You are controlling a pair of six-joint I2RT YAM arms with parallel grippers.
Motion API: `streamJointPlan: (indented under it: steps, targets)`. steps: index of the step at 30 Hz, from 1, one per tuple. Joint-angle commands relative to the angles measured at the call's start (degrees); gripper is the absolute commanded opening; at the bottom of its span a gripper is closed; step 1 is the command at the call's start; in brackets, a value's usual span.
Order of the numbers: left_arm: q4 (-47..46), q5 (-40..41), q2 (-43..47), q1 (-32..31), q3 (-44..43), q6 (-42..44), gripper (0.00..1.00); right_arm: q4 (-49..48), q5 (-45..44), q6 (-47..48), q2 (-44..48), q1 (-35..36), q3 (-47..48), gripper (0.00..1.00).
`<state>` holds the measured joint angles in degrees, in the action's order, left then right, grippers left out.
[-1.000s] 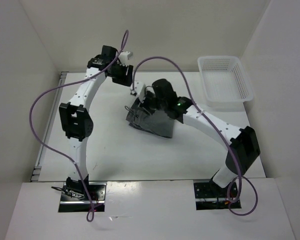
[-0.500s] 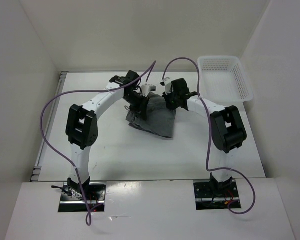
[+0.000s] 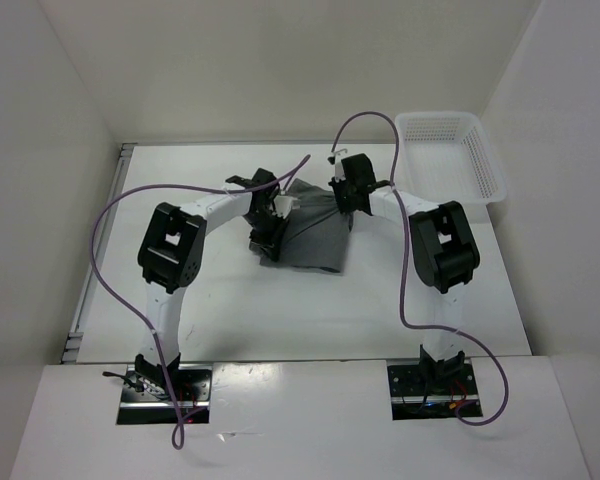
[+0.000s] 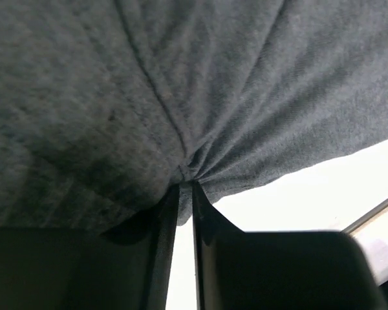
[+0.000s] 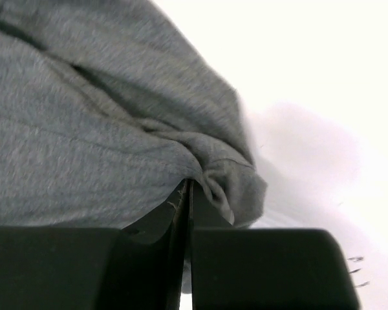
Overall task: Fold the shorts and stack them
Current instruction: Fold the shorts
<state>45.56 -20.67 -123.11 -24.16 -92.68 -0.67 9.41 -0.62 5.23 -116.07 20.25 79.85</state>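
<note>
Located mid-bench: grey shorts, rumpled. Pinched nearly closed on fabric: left end effector at near left corner, right end effector at far side. Advised: lift evenly, hold equal tension, lay far edge squarely over near hem.

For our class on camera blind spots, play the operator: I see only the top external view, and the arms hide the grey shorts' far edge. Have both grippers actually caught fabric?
Observer: In the left wrist view, the left gripper is shut on a pinch of the shorts, creases fanning from its tips.
Operator: And the right?
Observer: The right gripper is shut on a rolled hem corner.
Operator: What lies past that corner?
Observer: White table, with a soft shadow beside the fabric.
</note>
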Motion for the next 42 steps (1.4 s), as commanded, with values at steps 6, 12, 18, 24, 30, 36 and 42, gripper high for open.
streamJointPlan:
  steps: [6, 12, 18, 24, 30, 36, 42]
  targets:
    - [0.9, -3.4, 3.2, 3.6, -9.6, 0.7, 0.46, -4.5, -2.2, 5.0, 1.3, -0.4, 7.9, 0.19]
    - [4.4, -12.7, 2.4, 6.8, -28.3, 0.7, 0.66, 1.7, 6.2, 6.1, 9.7, -0.4, 8.3, 0.49]
    - [5.1, -8.4, -12.2, 10.0, -43.4, 0.7, 0.75, 7.3, 13.4, 5.2, 17.7, -0.4, 0.5, 0.65]
    - [5.7, -8.6, -21.6, 10.0, -51.0, 0.7, 0.90, 14.0, 21.5, -1.9, 21.5, -0.4, -7.1, 0.75]
    - [5.7, -7.2, -24.7, 8.9, -53.0, 0.7, 0.93, 15.8, 24.0, -9.1, 22.7, -0.4, -15.4, 0.78]
    - [4.3, -6.7, -26.0, 8.9, -53.6, 0.7, 0.70, 10.8, 29.1, -15.0, 22.0, -0.4, -20.1, 0.78]
    - [4.3, -8.9, -25.5, 8.3, -53.6, 0.7, 0.32, 5.4, 28.5, -19.8, 16.4, -0.4, -20.1, 0.78]
